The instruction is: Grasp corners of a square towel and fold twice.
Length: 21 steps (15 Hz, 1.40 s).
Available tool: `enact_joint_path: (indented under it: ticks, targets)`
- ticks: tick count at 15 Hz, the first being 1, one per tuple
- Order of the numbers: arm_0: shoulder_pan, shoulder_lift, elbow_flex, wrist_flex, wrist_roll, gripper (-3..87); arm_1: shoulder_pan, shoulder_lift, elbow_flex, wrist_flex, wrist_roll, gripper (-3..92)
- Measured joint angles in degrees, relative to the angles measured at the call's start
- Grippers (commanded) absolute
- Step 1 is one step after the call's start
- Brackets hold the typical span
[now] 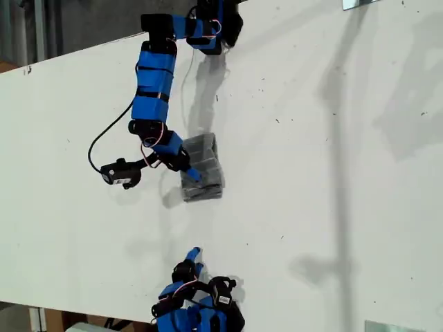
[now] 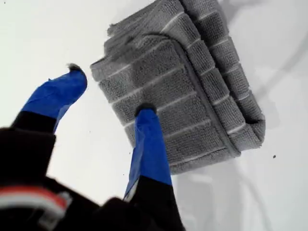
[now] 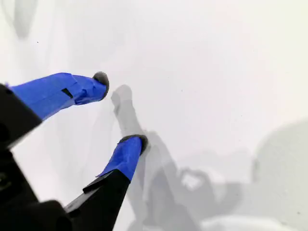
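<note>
The grey striped towel (image 1: 205, 164) lies folded into a small thick rectangle on the white table (image 1: 332, 173), near the middle of the exterior view. My first gripper (image 1: 193, 175) reaches down to it from the arm at the top of the exterior view. In the first wrist view the towel (image 2: 192, 91) shows stacked layers, with one corner (image 2: 97, 70) between the open fingers of my first gripper (image 2: 109, 91) and a frayed corner (image 2: 112, 30) beyond it. One finger (image 2: 147, 139) rests over the cloth. My second gripper (image 3: 119, 111) is open over bare table, at the bottom of the exterior view (image 1: 195, 254).
A black cable (image 1: 93, 145) loops from the first arm to its wrist camera (image 1: 119, 173) at the exterior view's left. Metal brackets sit at the table's top right (image 1: 360, 3) and bottom right (image 1: 391, 325) edges. The table's edges show at the exterior view's top and bottom.
</note>
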Motion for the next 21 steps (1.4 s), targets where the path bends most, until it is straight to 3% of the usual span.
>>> enact_joint_path:
  ticks: [4, 6, 10, 14, 18, 19, 21]
  targets:
    - [0.0, 0.0, 0.0, 0.0, 0.0, 19.9, 1.7, 18.1, 12.2, -1.1, 2.0, 25.2]
    - [0.0, 0.1, 0.2, 0.0, 0.0, 19.9, -0.2, 35.0, 31.6, -2.6, 10.1, 26.2]
    - [0.0, 0.9, 0.5, 0.0, 0.0, 19.9, -9.6, 73.7, 76.6, -4.1, 33.9, 26.2]
    - [3.3, 4.7, 1.9, -0.1, 2.1, 19.8, -18.9, 113.2, 98.5, 5.6, 47.4, 27.3]
    - [9.0, 34.1, 16.3, 2.8, -5.4, 17.6, -22.9, 115.8, 103.0, 6.4, 56.5, 26.6]
    - [11.7, 47.5, 17.1, 8.1, -7.0, 17.1, -26.5, 115.8, 103.6, 6.1, 58.1, 24.9]
    - [12.8, 54.8, 18.2, 15.0, -9.1, 17.1, -31.1, 115.8, 103.6, 5.9, 59.0, 24.7]
